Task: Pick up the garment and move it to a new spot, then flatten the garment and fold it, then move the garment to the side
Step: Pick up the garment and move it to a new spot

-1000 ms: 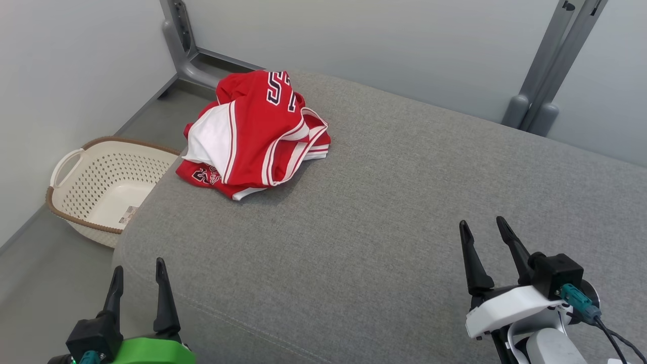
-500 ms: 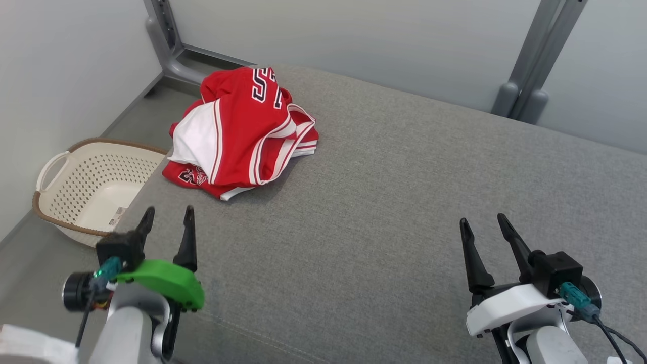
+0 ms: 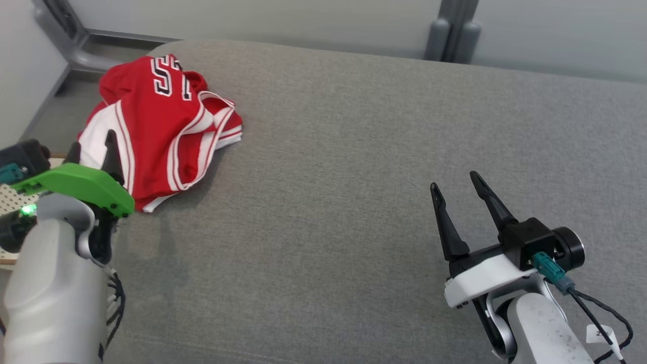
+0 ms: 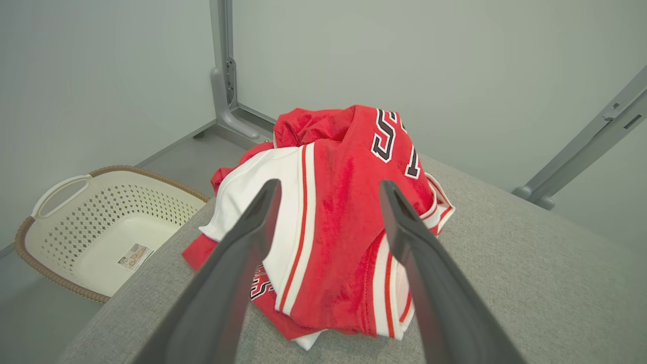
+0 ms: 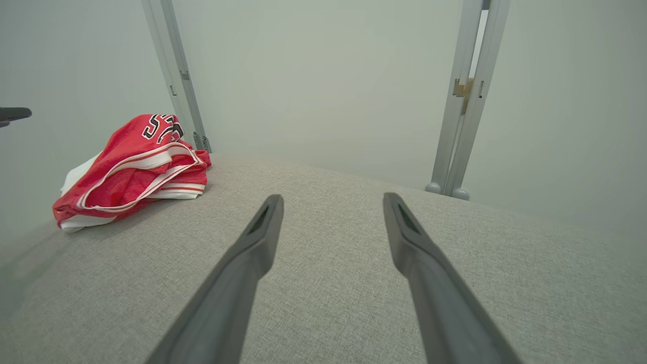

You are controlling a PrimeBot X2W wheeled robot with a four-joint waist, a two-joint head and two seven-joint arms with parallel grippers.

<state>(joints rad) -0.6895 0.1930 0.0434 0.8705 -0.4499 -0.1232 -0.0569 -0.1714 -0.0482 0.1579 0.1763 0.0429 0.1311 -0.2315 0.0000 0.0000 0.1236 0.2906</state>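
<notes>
Step one, the pickup: nothing gripped yet. My left gripper (image 3: 93, 145) is spread wide at the near edge of the crumpled red-and-white jersey (image 3: 162, 116), upper left of the head view; can't tell if it's touching. In the left wrist view the heap sits between my fingers. The jersey lies on the grey cushion (image 3: 354, 151) near its left edge, with the laundry basket (image 4: 101, 227) at frame left. Right gripper (image 3: 455, 181) is wide and empty, lower right, well apart. Next, I reckon: drop onto a thick fold, then close.

Left gripper (image 3: 93, 141) advanced (jaws spread wide) to near edge of garment (image 3: 156, 131); head camera panned.
</notes>
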